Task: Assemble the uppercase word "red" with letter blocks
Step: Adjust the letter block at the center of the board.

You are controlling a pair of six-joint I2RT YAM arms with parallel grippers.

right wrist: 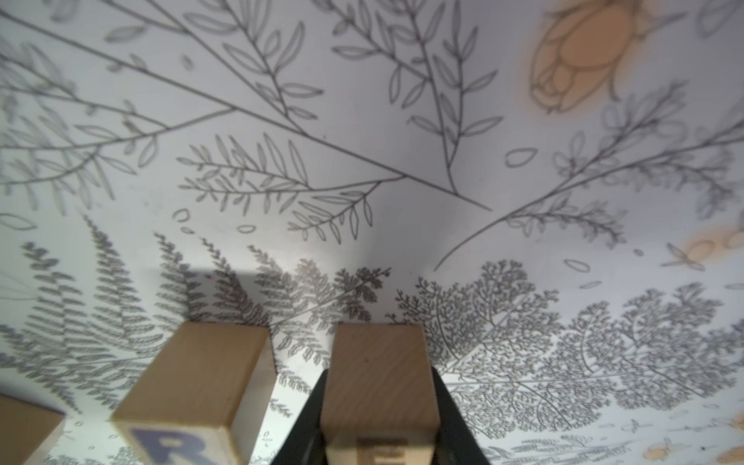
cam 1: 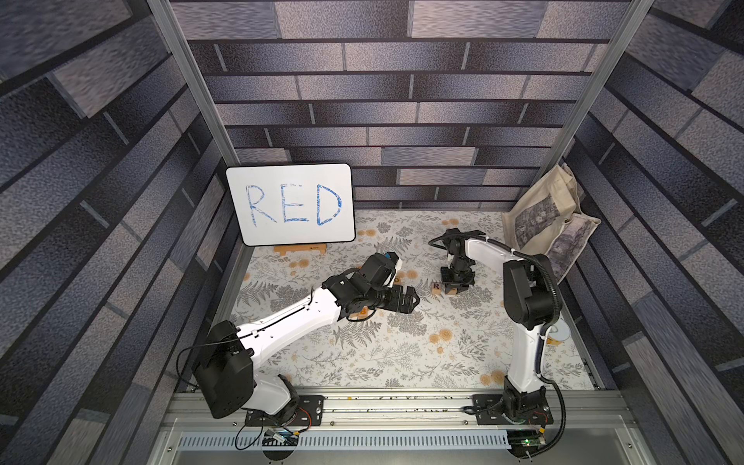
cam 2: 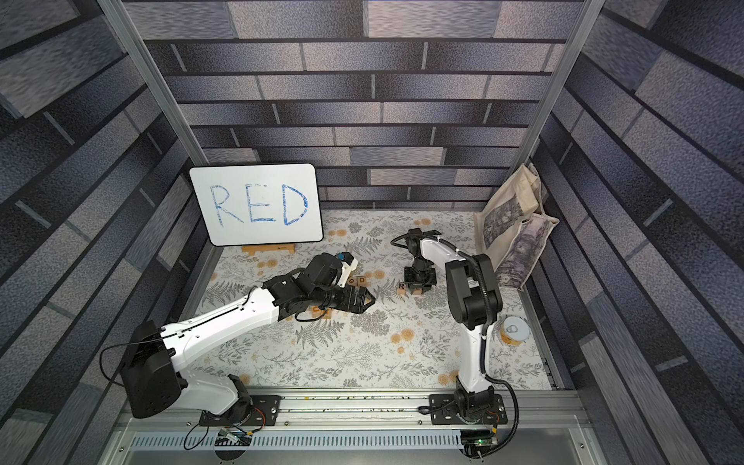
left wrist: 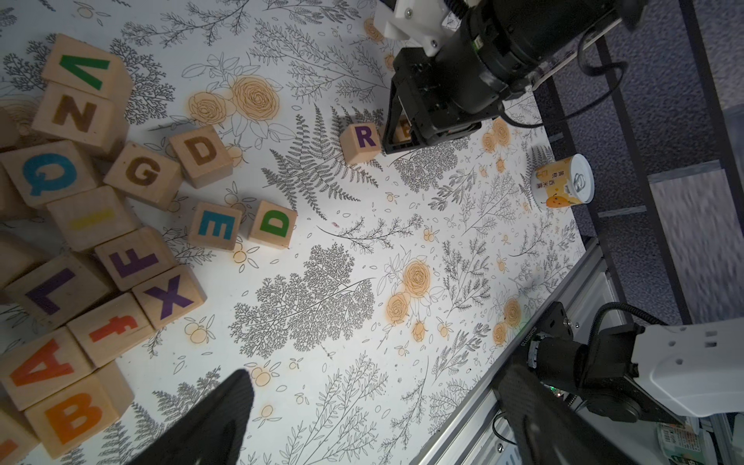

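Note:
A letter block with a purple R (left wrist: 361,141) (cam 1: 436,288) stands on the floral table mat. Right beside it, my right gripper (right wrist: 378,402) (cam 1: 455,285) points straight down and is shut on another letter block (right wrist: 378,374), its black fingers (right wrist: 316,406) pressing both sides. That block's printed face is mostly hidden. The R block (right wrist: 193,394) is a narrow gap away from it. A green D block (left wrist: 273,223) and a blue E block (left wrist: 217,226) lie side by side nearer the pile. My left gripper (left wrist: 376,374) (cam 1: 414,300) hovers open over bare mat, holding nothing.
A pile of several other letter blocks (left wrist: 80,241) lies under my left arm. The white board with RED (cam 1: 290,203) leans at the back left. A small can (cam 2: 515,330) stands at the right edge and a tote bag (cam 1: 551,225) in the back right corner.

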